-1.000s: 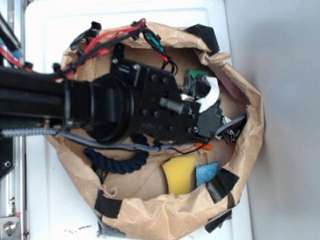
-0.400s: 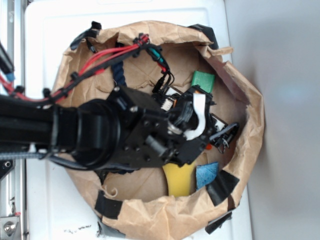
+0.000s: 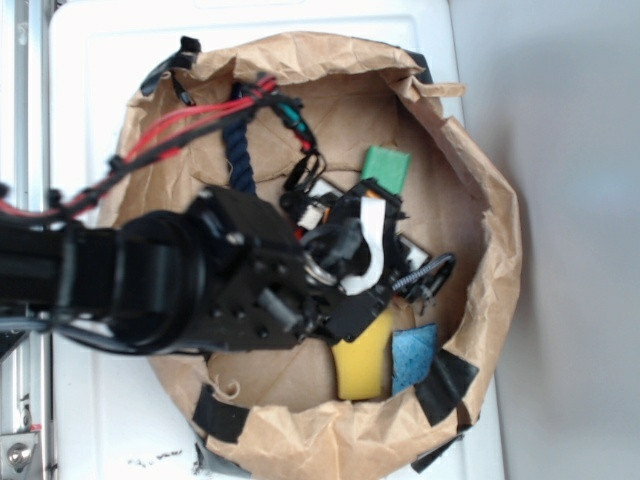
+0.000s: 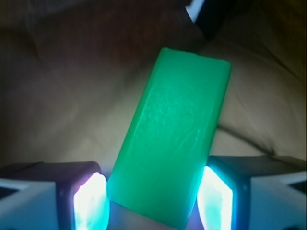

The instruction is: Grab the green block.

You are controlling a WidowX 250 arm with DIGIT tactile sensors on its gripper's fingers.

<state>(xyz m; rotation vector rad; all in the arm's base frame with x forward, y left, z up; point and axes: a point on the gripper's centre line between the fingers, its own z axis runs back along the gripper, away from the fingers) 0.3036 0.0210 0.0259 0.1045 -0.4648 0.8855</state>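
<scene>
One brown paper bag (image 3: 495, 260), rim rolled down, sits on the white desk (image 3: 90, 70); black tape patches on its rim. The black arm (image 3: 150, 285) reaches in from the left, red and black cables trailing over it.

Inside the bag, counted:
- one green block (image 3: 386, 168), flat, lying on the bag floor toward the upper right, near the bag wall
- one yellow sponge (image 3: 362, 355), at the lower side, partly under the arm
- one blue sponge (image 3: 412, 356), just beside the yellow one on its right
- one dark blue rope (image 3: 240, 150), upper left, partly under the cables

Wrist view: the green block (image 4: 170, 139) fills the centre, tilted, its near end lying between the two fingers of the claw (image 4: 152, 199). One lit fingertip pad (image 4: 90, 200) stands on each side of the block. Claw spread apart; slim gaps show between pads and block, so nothing is gripped. Brown paper lies behind the block.
</scene>
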